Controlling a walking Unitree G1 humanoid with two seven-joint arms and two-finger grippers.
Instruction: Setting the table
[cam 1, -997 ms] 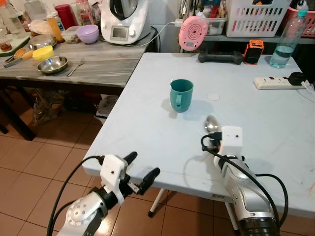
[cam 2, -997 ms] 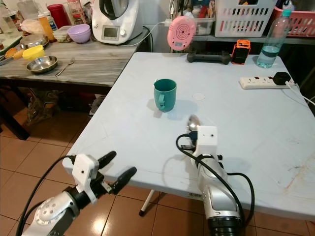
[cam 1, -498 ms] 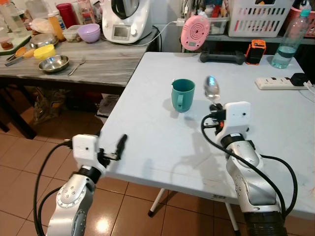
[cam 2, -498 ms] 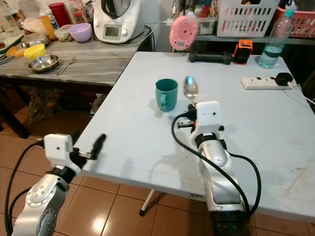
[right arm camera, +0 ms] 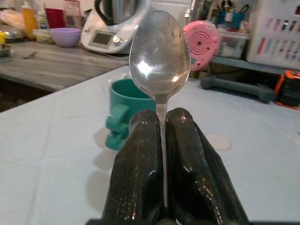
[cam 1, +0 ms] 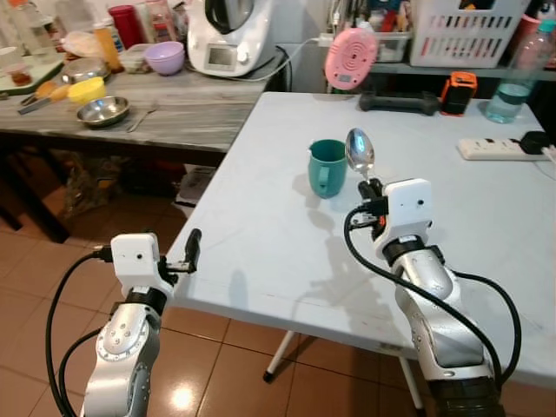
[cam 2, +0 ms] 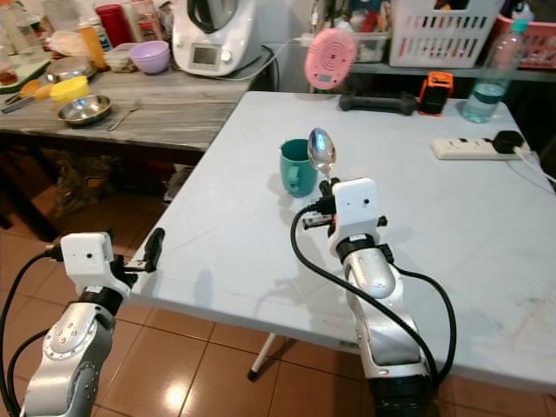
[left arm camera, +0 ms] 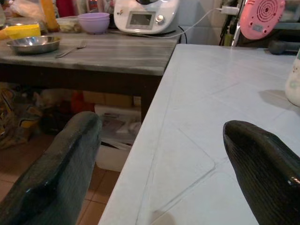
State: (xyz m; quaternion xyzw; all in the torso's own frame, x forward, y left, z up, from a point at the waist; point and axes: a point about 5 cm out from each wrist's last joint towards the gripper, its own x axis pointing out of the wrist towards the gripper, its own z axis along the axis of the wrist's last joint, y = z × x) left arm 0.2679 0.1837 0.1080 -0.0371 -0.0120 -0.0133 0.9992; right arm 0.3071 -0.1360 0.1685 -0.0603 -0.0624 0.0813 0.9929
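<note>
A teal mug [cam 1: 327,168] stands upright near the middle of the white table [cam 1: 261,234]. Just right of it and above the tabletop, my right gripper [cam 1: 372,193] is shut on the handle of a metal spoon [cam 1: 360,153], whose bowl points up. In the right wrist view the spoon [right arm camera: 160,56] rises from between the black fingers [right arm camera: 140,178], with the mug [right arm camera: 123,112] behind it. My left gripper [cam 1: 189,248] hovers at the table's near left edge. Its fingers [left arm camera: 56,173] are spread wide, with nothing between them.
A wooden side table [cam 1: 182,109] stands at the left with a steel bowl [cam 1: 102,110], a fork [cam 1: 142,115], a purple bowl [cam 1: 164,57] and a white appliance [cam 1: 228,35]. A pink device [cam 1: 351,58], a power strip [cam 1: 493,148] and a water bottle [cam 1: 513,69] line the far side.
My right gripper has lifted the spoon from near the tabletop up beside the mug. My left arm has swung out to the left of the table's edge. The camera has shifted slightly.
</note>
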